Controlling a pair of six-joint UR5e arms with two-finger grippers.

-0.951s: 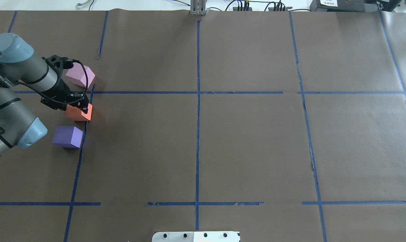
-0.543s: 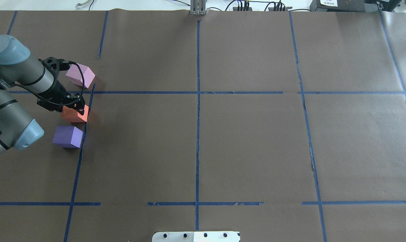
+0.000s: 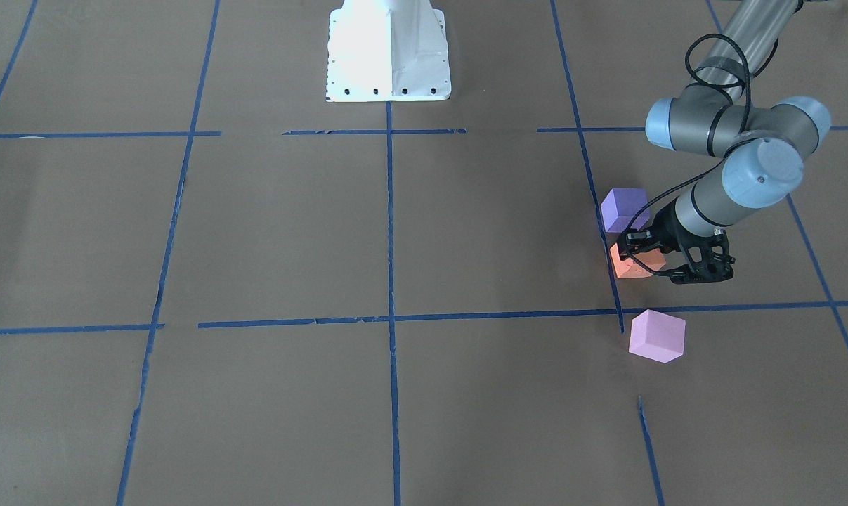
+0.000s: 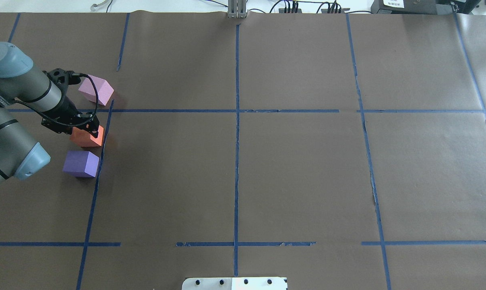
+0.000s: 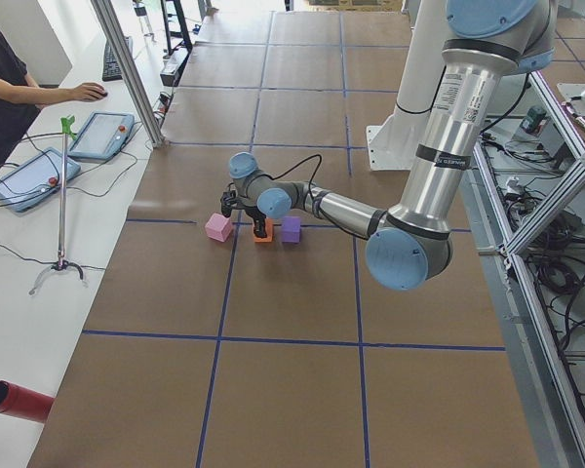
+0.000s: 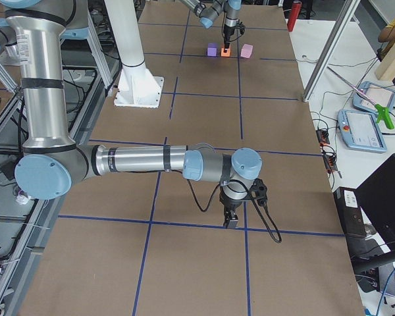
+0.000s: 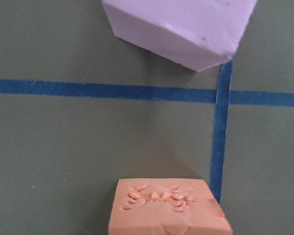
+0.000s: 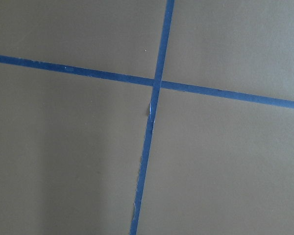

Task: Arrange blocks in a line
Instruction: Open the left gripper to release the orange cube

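My left gripper [image 4: 90, 128] is shut on the orange block [image 4: 85, 138] and holds it low over the table, between the other two. The dark purple block [image 4: 81, 163] lies just nearer my base. The pale pink block [image 4: 96, 91] lies farther out, past a blue tape line, turned at an angle. In the front-facing view the orange block [image 3: 631, 264] sits under the gripper [image 3: 638, 254], with the purple block [image 3: 624, 209] above it and the pink block [image 3: 657, 336] below it. The left wrist view shows the orange block [image 7: 169, 208] and the pink block [image 7: 181, 29]. My right gripper [image 6: 232, 220] shows only in the exterior right view, so I cannot tell its state.
Blue tape lines [image 4: 236, 141] divide the brown paper table into squares. My white base plate [image 3: 388, 56] stands at the table's middle edge. In the exterior left view an operator [image 5: 10, 88] sits at a side desk with tablets. A red cylinder [image 5: 15, 402] lies there too.
My left gripper has moved left, away from the blue tape line, carrying the orange block with it. The purple and pink blocks have not moved.
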